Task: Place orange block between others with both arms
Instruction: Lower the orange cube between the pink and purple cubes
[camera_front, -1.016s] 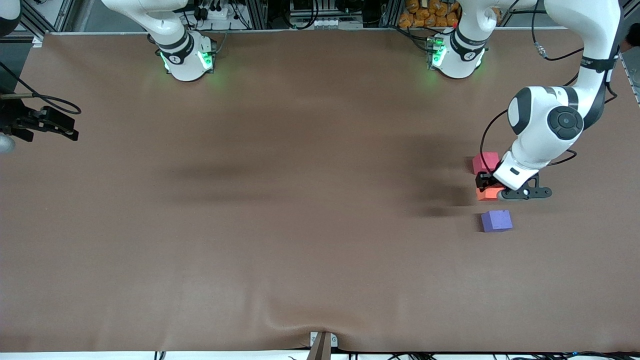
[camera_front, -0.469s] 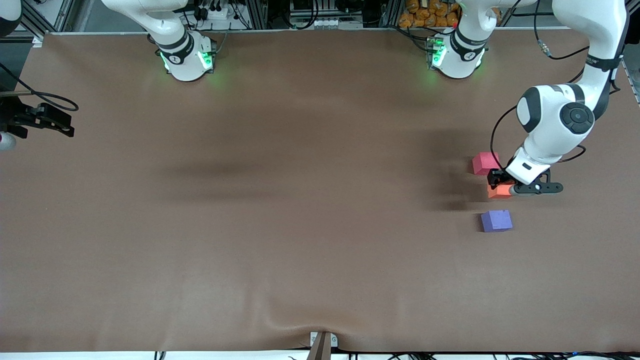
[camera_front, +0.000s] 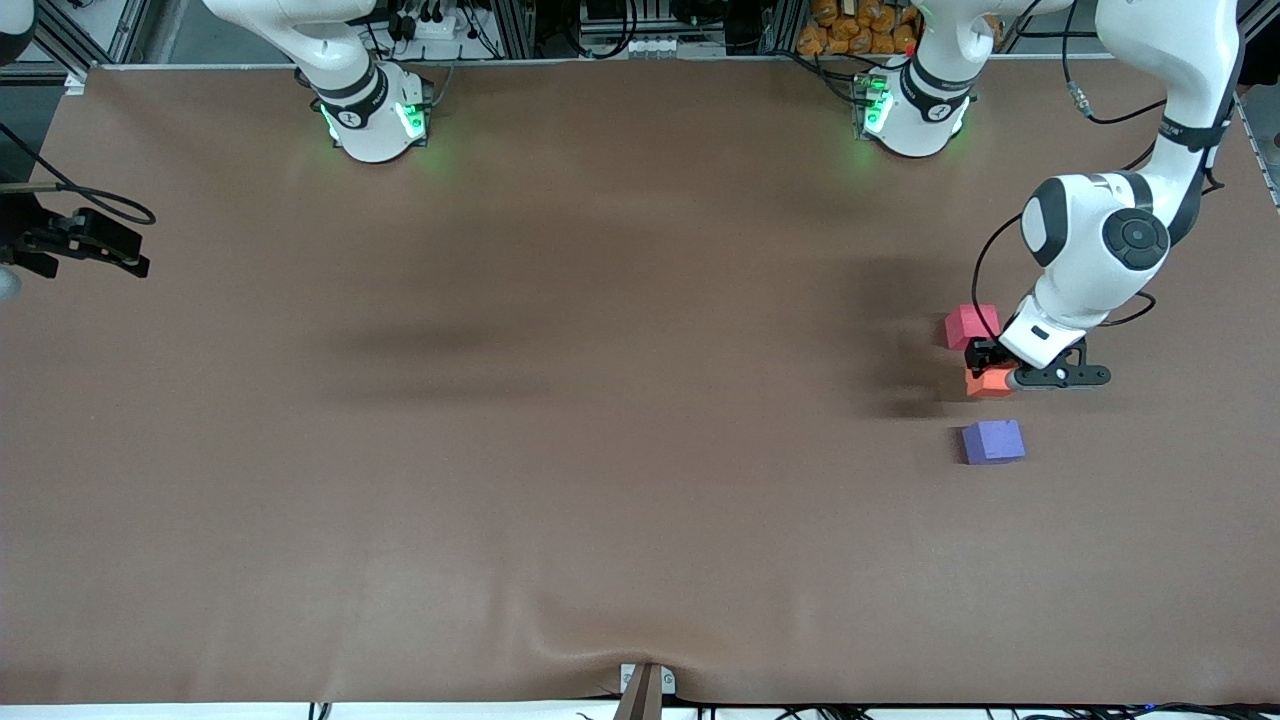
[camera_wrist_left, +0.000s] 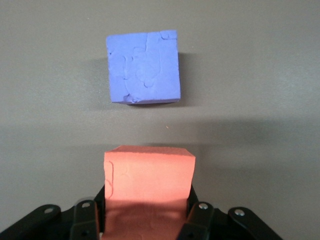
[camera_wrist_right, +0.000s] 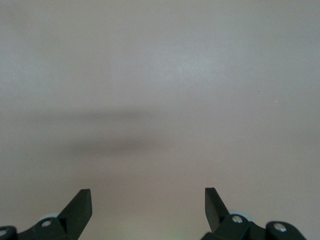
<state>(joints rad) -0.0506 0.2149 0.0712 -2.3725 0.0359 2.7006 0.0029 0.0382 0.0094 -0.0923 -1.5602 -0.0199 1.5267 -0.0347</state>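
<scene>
Right gripper (camera_front: 135, 262): fingers spread wide, nothing between them, parked at the right arm's end of the table, well apart from the purple cube (camera_front: 993, 441). This arm waits.

Landmark for all placement: the purple cube, resting on the brown table (camera_front: 600, 450) toward the left arm's end.

Pinkish-red cube (camera_front: 971, 326): farther from the front camera than the purple cube, roughly in line with it, a gap between the two.

Left gripper (camera_front: 988, 372): my fingers are clamped on the orange block (camera_front: 988, 383), one pad on each side face. In the left wrist view the orange block (camera_wrist_left: 148, 187) sits squarely between the fingers (camera_wrist_left: 84, 222), its free face toward the purple cube (camera_wrist_left: 143, 66), a strip of bare table between them. I hold it over the gap, just past the purple cube toward the pinkish-red one. Whether its underside touches the table I cannot tell.

Step in hand, as I judge it: set the block down in the gap.
- Keep its faces parallel to the purple cube's; they look nearly square now.
- Centre it so bare table shows on both sides; it seems to sit closer to the pinkish-red cube than to the purple one.
- Lower straight, then part the fingers only once it rests flat. The foam could cling to a pad and twist on release.
- Lift away vertically to avoid nudging either neighbour.
</scene>
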